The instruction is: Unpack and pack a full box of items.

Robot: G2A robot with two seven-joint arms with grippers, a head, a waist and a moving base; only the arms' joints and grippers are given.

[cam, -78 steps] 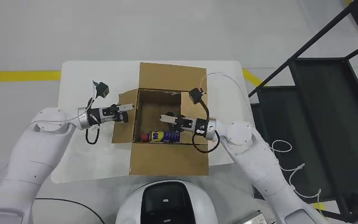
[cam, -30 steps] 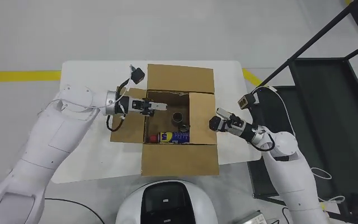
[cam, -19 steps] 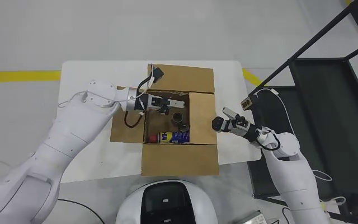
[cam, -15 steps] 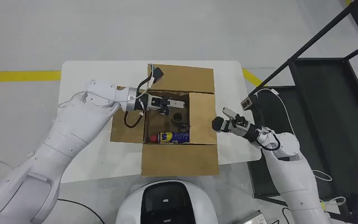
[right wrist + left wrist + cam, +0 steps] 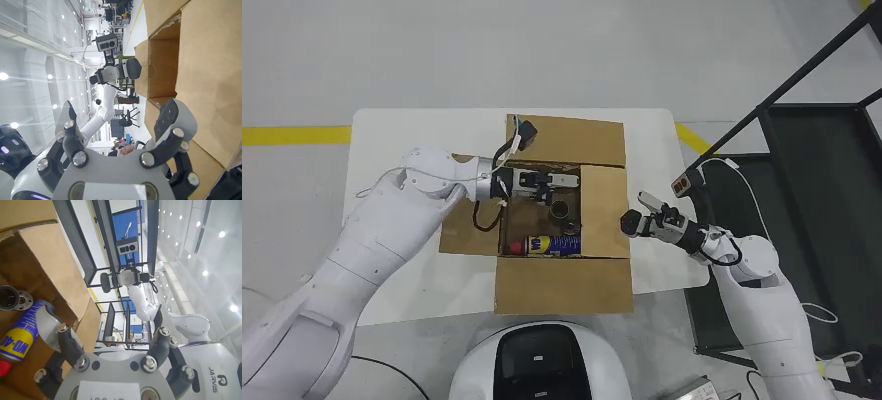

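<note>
This looks like a large robotics lab or workshop hall. The white worktop stands on a smooth grey floor marked with a yellow line, beside a black metal rack. The wrist views show a high white ceiling with rows of spotlights, and office chairs in the room behind.

One table stood in the top view, and on it one box with four flaps, three folded outward and the right one folded inward over the opening. Three things lay inside the box: one spray can, one metal flange and one dark round tube. There were two arms, one at each side, and so two grippers: the left gripper over the box and the right gripper at the box's edge, each with two fingers. One black rack stood beside the table, and one yellow line ran across the floor.
</note>
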